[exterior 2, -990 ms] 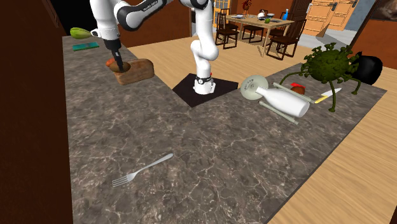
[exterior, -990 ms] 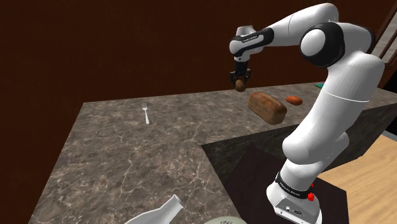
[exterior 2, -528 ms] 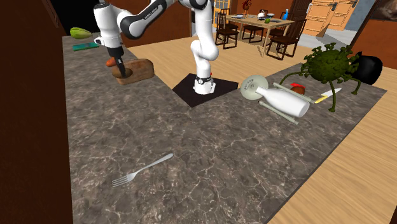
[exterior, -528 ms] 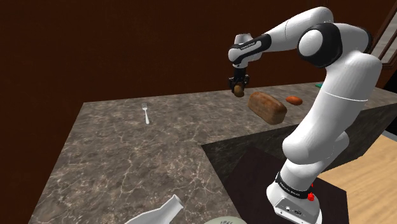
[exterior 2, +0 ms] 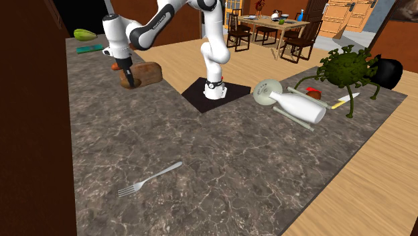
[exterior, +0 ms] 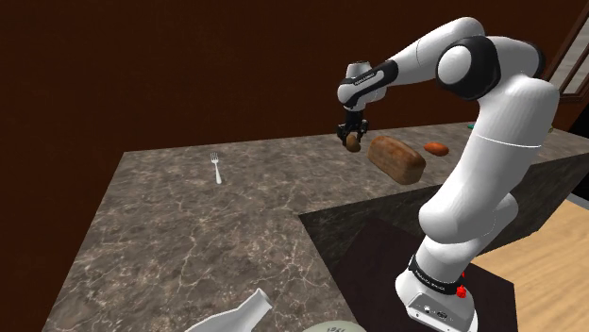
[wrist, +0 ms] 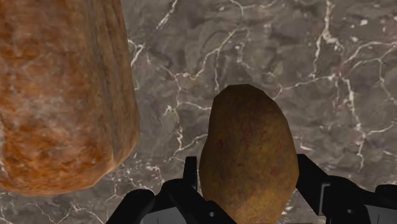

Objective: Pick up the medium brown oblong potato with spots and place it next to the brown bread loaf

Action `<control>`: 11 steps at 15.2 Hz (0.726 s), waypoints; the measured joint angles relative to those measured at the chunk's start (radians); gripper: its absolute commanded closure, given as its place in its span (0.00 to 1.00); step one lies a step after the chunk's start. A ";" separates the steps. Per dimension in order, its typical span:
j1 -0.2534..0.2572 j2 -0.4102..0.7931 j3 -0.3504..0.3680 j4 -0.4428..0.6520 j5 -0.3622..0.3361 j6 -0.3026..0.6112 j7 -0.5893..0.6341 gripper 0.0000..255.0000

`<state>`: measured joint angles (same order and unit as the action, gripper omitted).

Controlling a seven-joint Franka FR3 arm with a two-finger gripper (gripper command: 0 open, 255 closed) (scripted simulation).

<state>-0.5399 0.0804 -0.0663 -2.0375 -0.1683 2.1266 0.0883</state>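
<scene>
**Roll risk at release**

The hand pinched the spotted brown potato above the marbled bench, just beside the brown bread loaf. Released from that height, the rounded potato could roll away; drifting sideways, it might bump the loaf.

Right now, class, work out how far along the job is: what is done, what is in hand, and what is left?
Done: the potato is clasped in the tool. In hand: the tool holds it over the counter, close beside the bread loaf. Left: lower it, release it next to the loaf and draw the tool away.
</scene>
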 measured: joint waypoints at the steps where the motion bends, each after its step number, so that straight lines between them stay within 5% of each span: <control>1: -0.001 0.006 -0.001 -0.007 -0.001 0.014 0.001 1.00; 11: -0.002 0.072 -0.003 -0.070 -0.012 0.141 0.022 1.00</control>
<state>-0.5422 0.1525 -0.0691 -2.1076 -0.1800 2.2675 0.1107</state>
